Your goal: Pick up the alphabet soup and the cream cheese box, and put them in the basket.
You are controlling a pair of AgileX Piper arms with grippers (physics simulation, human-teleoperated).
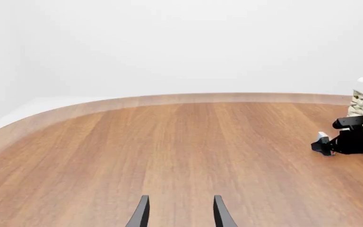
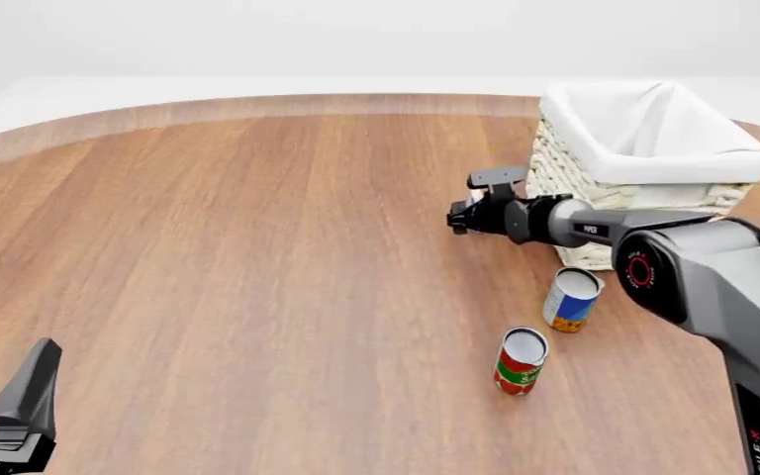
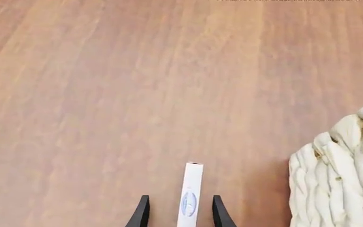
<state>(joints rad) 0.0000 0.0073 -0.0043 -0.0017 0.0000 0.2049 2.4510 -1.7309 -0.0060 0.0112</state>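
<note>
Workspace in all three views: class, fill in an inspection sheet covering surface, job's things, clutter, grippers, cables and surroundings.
Surface: wooden table, rounded far edge.
Job's things: soup can upright, in front of the basket; cream cheese box standing on edge between the right gripper's fingers, beside the basket's left wall.
Clutter: red and green can upright, near the soup can.
Grippers: right gripper open around the box, not clamped; left gripper open, holding nothing, low at the near left.
Cables: nothing seen.
Surroundings: plain white backdrop.
</note>
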